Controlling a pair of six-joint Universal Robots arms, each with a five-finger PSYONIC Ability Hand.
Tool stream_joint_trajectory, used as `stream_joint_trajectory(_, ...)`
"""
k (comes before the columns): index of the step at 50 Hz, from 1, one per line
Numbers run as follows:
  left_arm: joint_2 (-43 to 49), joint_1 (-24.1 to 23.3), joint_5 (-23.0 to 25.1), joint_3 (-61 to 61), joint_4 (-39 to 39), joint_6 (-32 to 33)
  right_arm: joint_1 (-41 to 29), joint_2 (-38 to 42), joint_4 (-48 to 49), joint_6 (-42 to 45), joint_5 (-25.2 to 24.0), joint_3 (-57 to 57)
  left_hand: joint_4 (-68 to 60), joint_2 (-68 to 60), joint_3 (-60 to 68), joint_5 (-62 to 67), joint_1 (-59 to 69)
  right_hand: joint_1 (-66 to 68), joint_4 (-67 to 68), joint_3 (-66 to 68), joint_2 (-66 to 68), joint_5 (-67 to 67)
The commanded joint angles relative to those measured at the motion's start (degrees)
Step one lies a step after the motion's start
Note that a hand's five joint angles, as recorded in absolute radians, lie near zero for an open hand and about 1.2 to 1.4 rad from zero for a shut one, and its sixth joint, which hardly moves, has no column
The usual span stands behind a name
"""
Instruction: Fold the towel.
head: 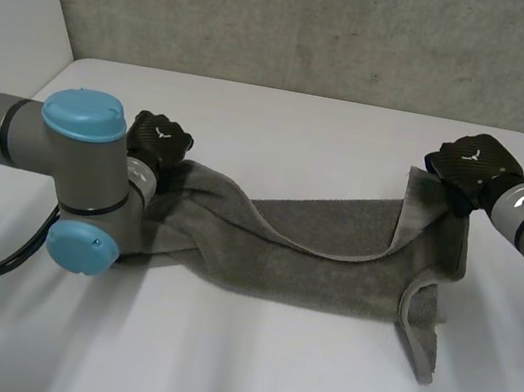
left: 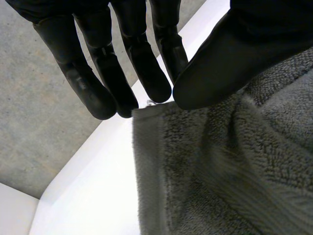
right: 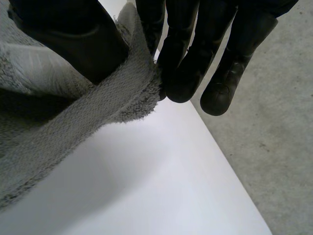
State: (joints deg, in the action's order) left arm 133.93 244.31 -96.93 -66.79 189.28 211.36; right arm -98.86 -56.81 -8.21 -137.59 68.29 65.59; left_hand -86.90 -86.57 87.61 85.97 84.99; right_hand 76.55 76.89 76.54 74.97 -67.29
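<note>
While left hand (head: 158, 140) pinches towel (head: 333, 254) corner, right hand (head: 471, 165) pinches opposite corner.

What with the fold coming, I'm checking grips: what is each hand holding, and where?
Both hold the towel. The left hand pinches a corner at one end between thumb and fingers; the right hand pinches the edge at the opposite end.
</note>
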Motion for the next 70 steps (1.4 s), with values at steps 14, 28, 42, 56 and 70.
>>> stream_joint_trajectory(14, 0.63, 4.42, 10.09, 13.88, 11.2, 5.46, -2.3, 5.92, 12.87, 2.24, -2.37, -15.32, 6.9, 6.57, -7.61, -15.97, -4.99, 3.45, 3.11, 3.46, 5.03, -2.71)
stream_joint_trajectory(28, -9.47, 6.61, 10.53, 9.58, 18.49, -13.08, -4.06, -4.71, 35.28, -20.27, 0.26, -5.21, 14.61, 14.29, -15.32, -23.68, -12.7, 3.45, 3.11, 3.46, 5.03, -2.71)
stream_joint_trajectory(42, -1.4, 6.44, 15.8, -1.85, 17.17, -8.7, -3.53, -4.62, 30.8, -12.44, -2.81, 6.38, 64.05, 63.73, -64.77, -73.12, -62.14, 3.45, 3.11, 3.46, 5.03, -2.71)
stream_joint_trajectory(56, 0.9, 3.54, 18.79, -2.2, 7.53, -5.44, -0.29, -13.32, 29.21, -12.62, -5.88, 17.63, 61.37, 61.05, -62.09, -70.44, -59.46, 3.45, 3.11, 3.46, 5.03, -2.71)
stream_joint_trajectory(70, -9.99, 2.22, 18.88, -13.26, -8.93, -1.57, 2.53, -13.85, 29.13, -12.35, -7.65, 21.33, 61.04, 60.72, -61.75, -70.11, -59.13, 3.45, 3.11, 3.46, 5.03, -2.71)
